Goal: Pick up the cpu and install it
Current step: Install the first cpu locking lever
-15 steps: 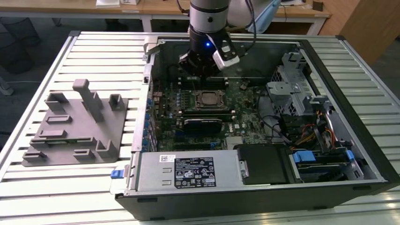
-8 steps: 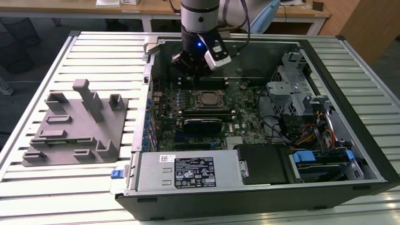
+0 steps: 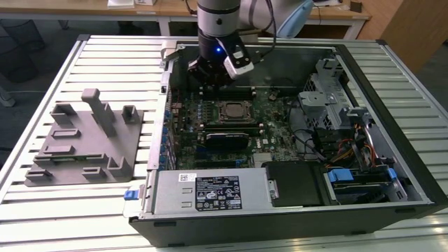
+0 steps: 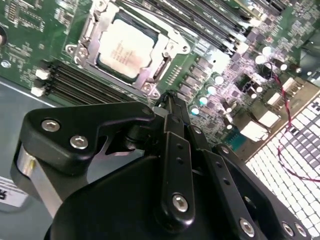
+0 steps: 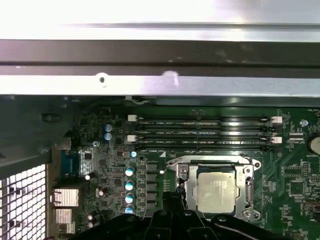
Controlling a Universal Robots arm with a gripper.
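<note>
**cpu** [image 3: 236,111]: small flat square chip, silvery-grey top facing up, pale rim. Seated flat inside the metal socket frame [image 5: 248,185] on the motherboard [image 3: 273,136], roughly mid-board, within the open computer case [image 3: 280,226]. Seen again in the second wrist view [image 4: 127,52] and in the first wrist view [image 5: 216,192], square with the frame, nothing resting on it.

**hand** [image 3: 210,81]: black, at the end of the upright arm, hanging inside the case. Fingers drawn together to a single tip in the second wrist view [image 4: 167,100], nothing clamped between them. Positioned just beside the cpu, over the strip of board between the socket and the case wall; raised, not touching the chip. Dark tip also visible beside the socket in the first wrist view [image 5: 172,197].

**memory slots** [image 5: 200,134]: long parallel black rows beside the socket, on the side toward the case wall.

**grey tray** [image 3: 84,152]: plastic, with upright blocks, flat on the slatted counter [image 3: 42,210], at the exterior view's left of the case, well apart from the hand.

**power supply** [image 3: 210,193]: grey box with a label, along the case's near edge.
</note>
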